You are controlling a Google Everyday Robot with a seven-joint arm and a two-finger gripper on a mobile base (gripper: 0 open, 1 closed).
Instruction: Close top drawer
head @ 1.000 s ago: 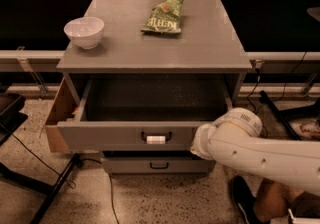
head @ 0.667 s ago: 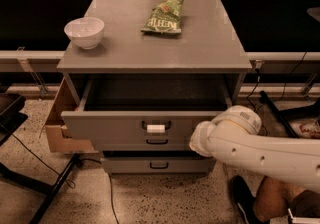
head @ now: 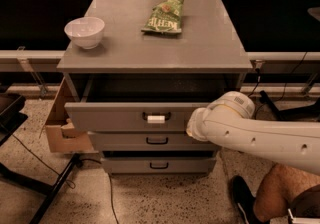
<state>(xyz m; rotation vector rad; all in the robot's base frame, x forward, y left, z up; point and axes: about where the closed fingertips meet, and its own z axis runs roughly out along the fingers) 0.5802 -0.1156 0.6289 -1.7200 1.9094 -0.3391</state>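
The top drawer (head: 115,116) is a wide grey drawer with a flat front and a dark handle wrapped in a white tag (head: 155,118). It stands about halfway out of the grey cabinet (head: 200,48), its dark inside showing. My gripper (head: 192,127) at the end of the white arm (head: 250,133) sits against the right part of the drawer front. The white wrist hides its fingers.
A white bowl (head: 85,31) and a green snack bag (head: 164,16) lie on the cabinet top. Two lower grey drawers (head: 150,141) with plain dark handles are below. A cardboard box (head: 62,128) stands left of the cabinet. A person's leg and shoe (head: 270,193) are at bottom right.
The top drawer has slid back into the cabinet, from far out to about halfway out. My arm has followed it inward, pressed against the drawer front.
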